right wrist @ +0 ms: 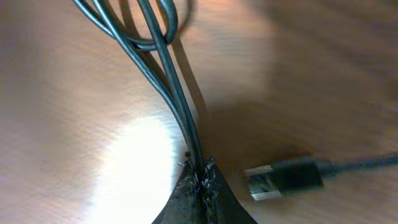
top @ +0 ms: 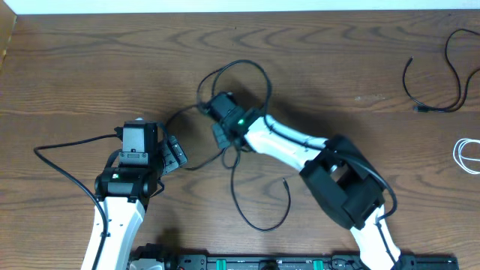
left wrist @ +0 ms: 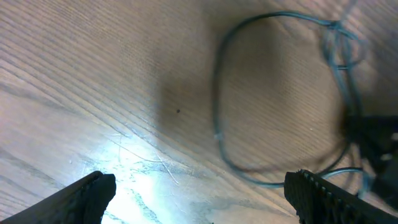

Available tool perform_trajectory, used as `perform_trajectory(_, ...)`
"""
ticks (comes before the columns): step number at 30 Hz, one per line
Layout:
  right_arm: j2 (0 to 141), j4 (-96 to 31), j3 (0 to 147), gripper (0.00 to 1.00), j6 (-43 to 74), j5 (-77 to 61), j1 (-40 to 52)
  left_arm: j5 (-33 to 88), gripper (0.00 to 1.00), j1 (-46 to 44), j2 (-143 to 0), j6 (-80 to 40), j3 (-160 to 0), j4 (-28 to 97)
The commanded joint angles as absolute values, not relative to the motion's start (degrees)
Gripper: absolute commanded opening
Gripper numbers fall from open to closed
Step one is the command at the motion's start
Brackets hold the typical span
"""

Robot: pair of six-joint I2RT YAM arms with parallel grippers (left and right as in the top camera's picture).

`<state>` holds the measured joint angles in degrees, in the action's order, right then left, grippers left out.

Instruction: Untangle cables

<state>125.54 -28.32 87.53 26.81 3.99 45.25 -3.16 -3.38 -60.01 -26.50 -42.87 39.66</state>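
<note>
A tangled black cable (top: 234,69) loops at the table's middle, and its tail runs down to a small plug end (top: 286,181). My right gripper (top: 206,107) sits in the middle of the tangle. In the right wrist view it (right wrist: 199,173) is shut on black cable strands (right wrist: 177,102), with a metal-tipped plug (right wrist: 283,177) lying just beside it. My left gripper (top: 178,152) stands open to the left of the tangle. Its fingers (left wrist: 87,196) are wide apart over bare wood, and a cable loop (left wrist: 217,124) lies ahead of them. A second black cable (top: 431,84) and a white cable (top: 469,155) lie apart at the far right.
The left arm's own thick black wire (top: 67,154) curves over the table at the left. The table's far edge (top: 240,10) runs along the top. A black rail (top: 285,262) lines the near edge between the two arm bases.
</note>
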Motion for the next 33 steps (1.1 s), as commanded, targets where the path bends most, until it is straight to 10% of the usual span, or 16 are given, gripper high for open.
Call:
perform_trajectory(1,127.4,-31.6,85.2,0.01,28.6,5.4,40.5,-3.7,0.93,-3.1,-60.1,-25.4,-43.2,39.9)
perform_trajectory(12,124.9,-39.3,85.4,0.01,22.4,4.3,30.1,-3.7,0.93,-3.1,-60.2,-25.4,-43.2,39.9)
perform_trajectory(16,122.8,-40.9,85.4,0.56,22.2,4.3,27.5,-3.7,0.93,-3.1,-60.2,-25.4,-43.2,39.9)
perform_trajectory(23,121.0,-42.6,85.4,0.95,22.2,4.2,26.3,-3.7,0.93,-3.1,-60.2,-25.4,-43.2,39.9)
perform_trajectory(33,121.1,-40.5,85.4,0.99,23.3,4.1,26.5,-3.7,0.93,-3.1,-60.2,-25.4,-43.2,39.9)
